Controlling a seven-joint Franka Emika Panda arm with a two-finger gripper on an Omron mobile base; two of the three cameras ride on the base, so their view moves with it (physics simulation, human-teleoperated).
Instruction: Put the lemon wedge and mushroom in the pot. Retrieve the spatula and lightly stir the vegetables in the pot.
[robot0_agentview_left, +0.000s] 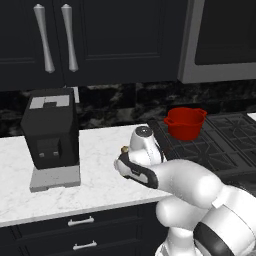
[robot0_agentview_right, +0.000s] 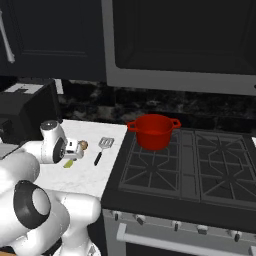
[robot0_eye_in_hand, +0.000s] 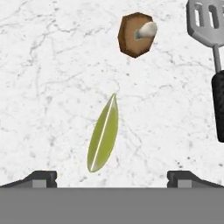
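In the hand view the gripper (robot0_eye_in_hand: 112, 178) hangs over the white marble worktop (robot0_eye_in_hand: 48, 78) with its two dark fingertips (robot0_eye_in_hand: 41, 178) spread wide apart and nothing between them. The lemon wedge (robot0_eye_in_hand: 103, 134) lies flat on the worktop in the gap just ahead of the tips, a thin yellow-green sliver with its point aimed away from the hand. Beyond it sits the mushroom (robot0_eye_in_hand: 136, 34), brown with its pale stem showing, apart from the wedge. The spatula (robot0_eye_in_hand: 211, 52) lies to one side of both, its slotted grey head level with the mushroom and its black handle running back toward the hand. From the right base view the red pot (robot0_agentview_right: 153, 130) stands on the back left burner of the stove (robot0_agentview_right: 200, 170), well apart from the wedge, mushroom and spatula on the worktop beside the stove. A black coffee machine (robot0_agentview_left: 50, 135) stands on the worktop farther left
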